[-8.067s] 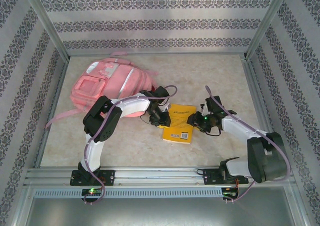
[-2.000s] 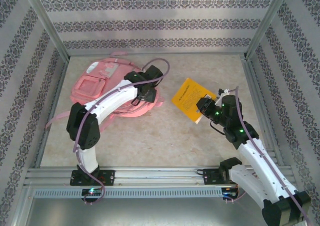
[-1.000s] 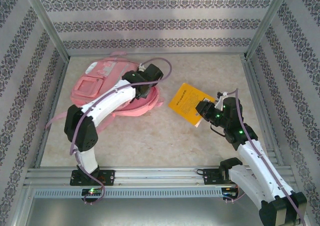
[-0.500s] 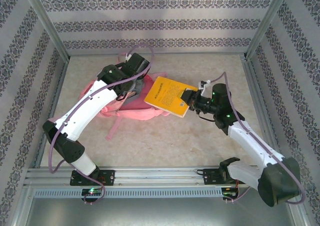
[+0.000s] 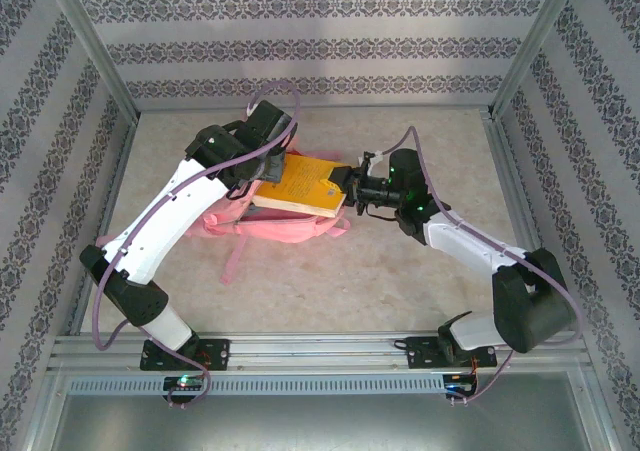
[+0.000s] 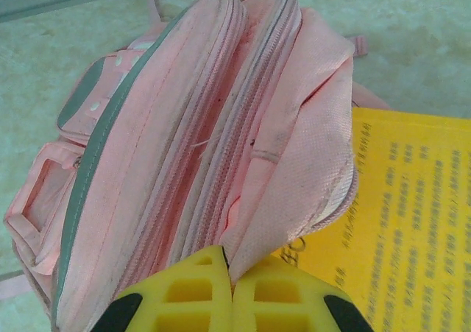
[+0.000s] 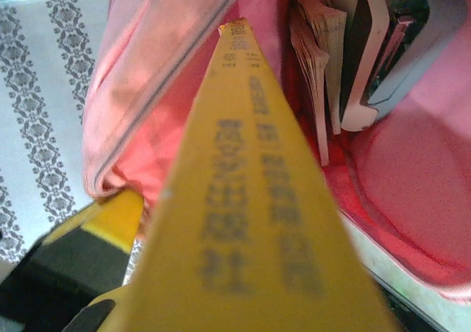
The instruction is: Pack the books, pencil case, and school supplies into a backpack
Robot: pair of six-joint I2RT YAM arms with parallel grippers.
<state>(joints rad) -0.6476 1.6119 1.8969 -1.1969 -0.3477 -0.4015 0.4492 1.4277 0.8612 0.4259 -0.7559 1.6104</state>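
Note:
The pink backpack [image 5: 285, 229] lies mid-table with its mouth turned right. My left gripper [image 5: 265, 171] is shut on the upper flap of that mouth [image 6: 230, 273] and holds it up off the backpack [image 6: 184, 126]. My right gripper [image 5: 343, 184] is shut on the yellow-orange book [image 5: 300, 183], whose far end reaches under the flap into the opening. The right wrist view looks along the book's spine [image 7: 250, 185] into the backpack [image 7: 412, 170], where a dark navy book [image 7: 366, 52] and a grey-blue notebook [image 7: 427, 30] stand. The pencil case and school supplies are hidden.
Patterned walls and metal rails [image 5: 300, 346] enclose the beige table [image 5: 400, 291]. A pink strap [image 5: 228, 261] trails toward the near side from under the backpack. Both arms meet over the backpack's mouth.
My right gripper has carried the yellow-orange book left, from beside the backpack into its mouth. My left arm has closed on the flap and raised it.

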